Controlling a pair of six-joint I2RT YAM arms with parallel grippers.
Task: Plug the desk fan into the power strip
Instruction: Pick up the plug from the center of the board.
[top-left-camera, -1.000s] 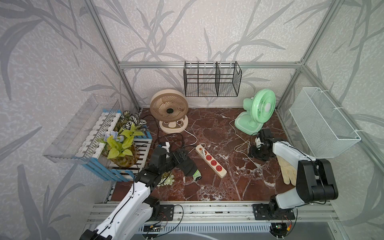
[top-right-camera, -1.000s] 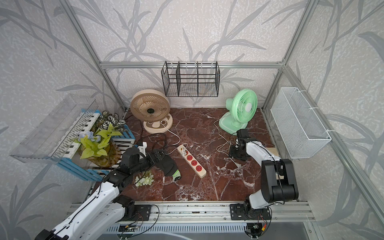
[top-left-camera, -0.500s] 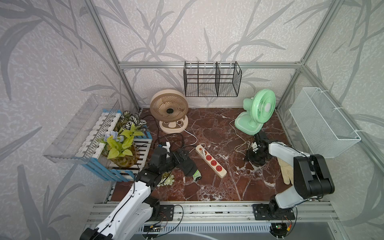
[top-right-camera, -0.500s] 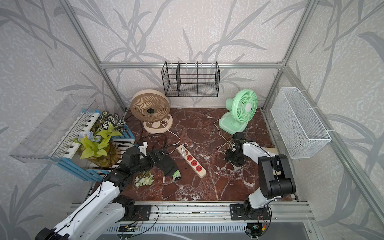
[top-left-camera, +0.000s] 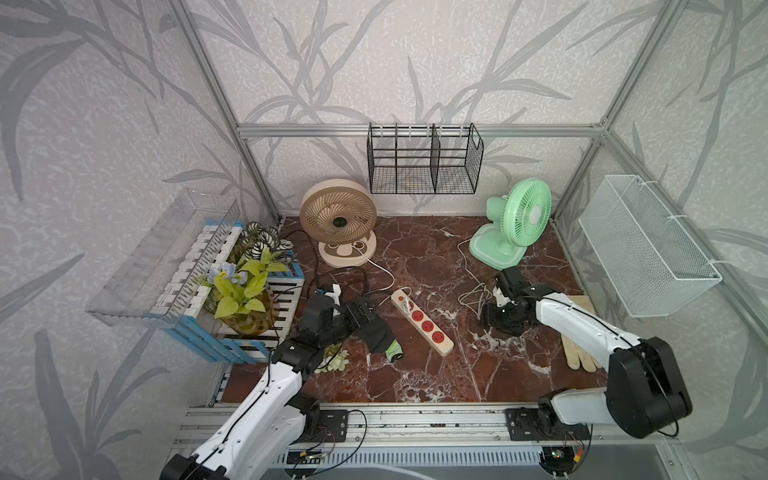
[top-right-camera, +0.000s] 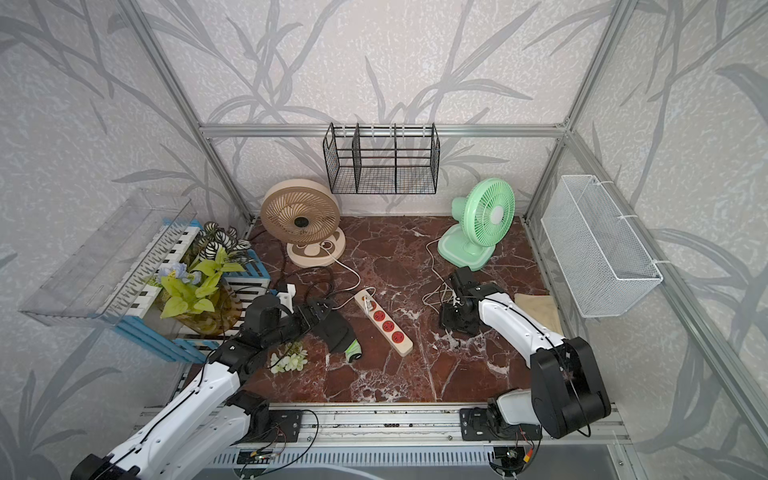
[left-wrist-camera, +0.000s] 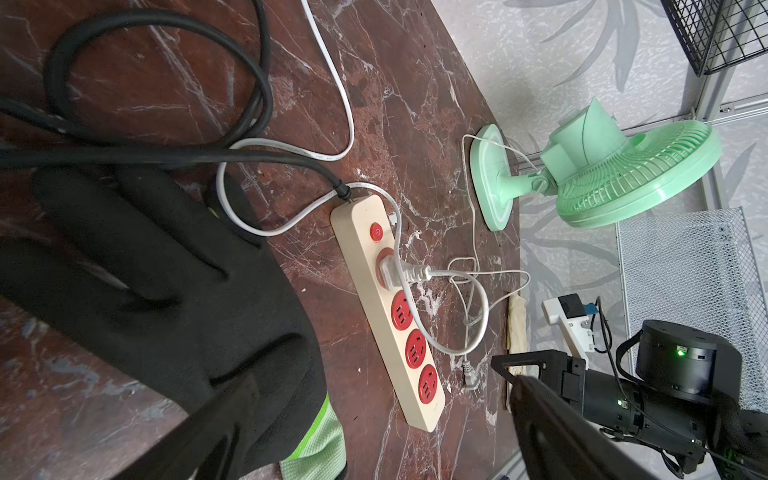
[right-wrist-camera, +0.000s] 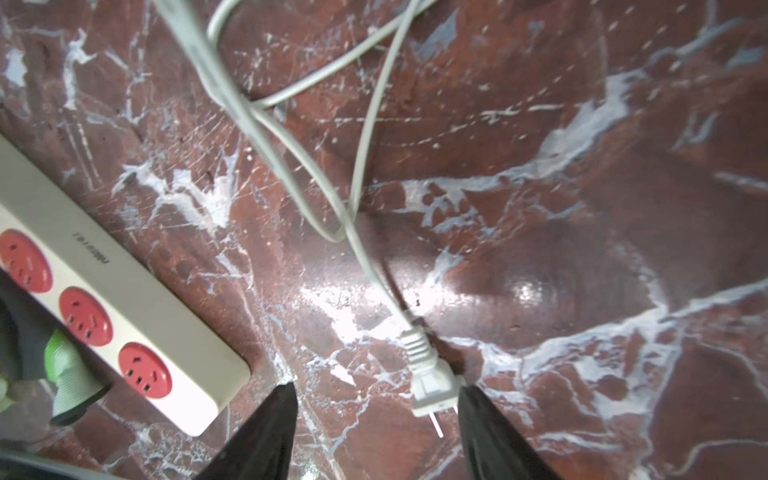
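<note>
— What changed on the tabletop (top-left-camera: 436, 382)?
— The right gripper (right-wrist-camera: 376, 388) has come down over the loose white plug (right-wrist-camera: 432, 384), lying just off the near end of the power strip (right-wrist-camera: 137, 286). Its jaws are spread, straddling it, nothing pinched. Pickup looks next.
— Anything in the way?
— Left of the strip, the left gripper (top-left-camera: 363, 311) hangs wide open over a black glove (top-left-camera: 380, 336). Another plug (left-wrist-camera: 388, 270) already sits in the strip. Beyond the strip, looped cord (top-left-camera: 469, 297), then the green fan (top-left-camera: 515, 224).
</note>
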